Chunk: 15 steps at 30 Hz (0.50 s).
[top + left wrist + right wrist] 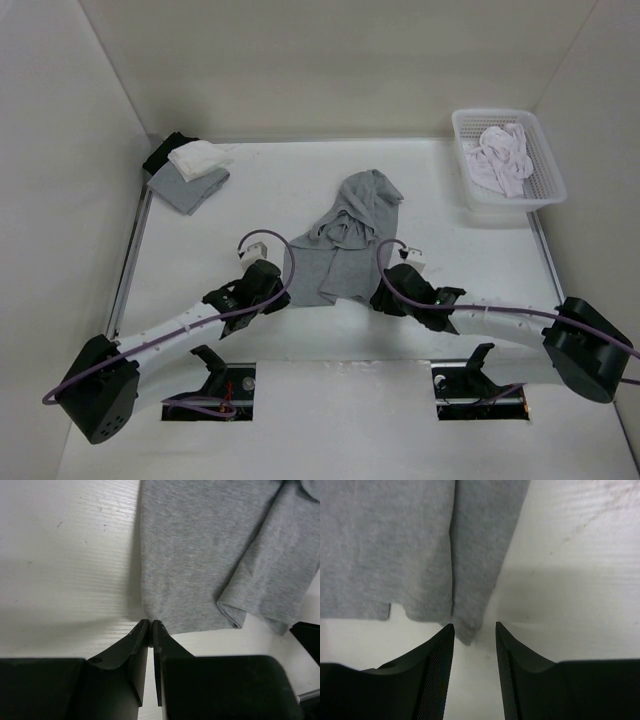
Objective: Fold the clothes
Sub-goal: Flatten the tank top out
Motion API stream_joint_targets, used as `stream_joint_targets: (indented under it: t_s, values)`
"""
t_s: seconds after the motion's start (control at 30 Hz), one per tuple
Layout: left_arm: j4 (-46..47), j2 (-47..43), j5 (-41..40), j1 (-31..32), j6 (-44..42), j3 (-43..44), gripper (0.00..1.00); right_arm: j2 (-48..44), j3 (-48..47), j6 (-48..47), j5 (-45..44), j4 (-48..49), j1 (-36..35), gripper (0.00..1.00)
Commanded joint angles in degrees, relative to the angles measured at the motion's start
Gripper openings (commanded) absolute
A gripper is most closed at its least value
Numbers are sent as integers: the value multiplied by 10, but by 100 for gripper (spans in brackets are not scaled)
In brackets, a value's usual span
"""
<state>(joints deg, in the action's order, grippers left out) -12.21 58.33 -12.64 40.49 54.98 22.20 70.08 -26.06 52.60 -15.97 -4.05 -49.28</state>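
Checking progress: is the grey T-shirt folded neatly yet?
Not folded: the grey T-shirt lies rumpled, its far end bunched, a flap doubled over unevenly.

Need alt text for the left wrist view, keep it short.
The left gripper, dark and nearly shut, has its tips at the near corner of the grey T-shirt, which lies on the white table. Whether it pinches any fabric is unclear. A folded-over layer of the shirt lies to the right.

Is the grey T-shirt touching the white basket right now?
Apart. The top view shows bare table between the grey T-shirt in the middle and the white basket at far right.
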Motion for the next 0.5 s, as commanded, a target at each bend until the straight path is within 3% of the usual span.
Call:
stream_joint_targets:
  t_s: [0.0,0.13,0.4,0.47]
  values:
    - [32,-19,-1,9,-16,-13,7,2,-8,47,-8,-39,-18,43]
    - [43,-28,3,11,-27,-20,7,34,-24,62,-10,-41,-29,43]
    - [43,-71,8,13,-44,-36,7,84,-52,97,-33,-74,-31,26]
    - [43,-80,11,9,-47,-37,7,79,-57,102,-46,-95,-33,26]
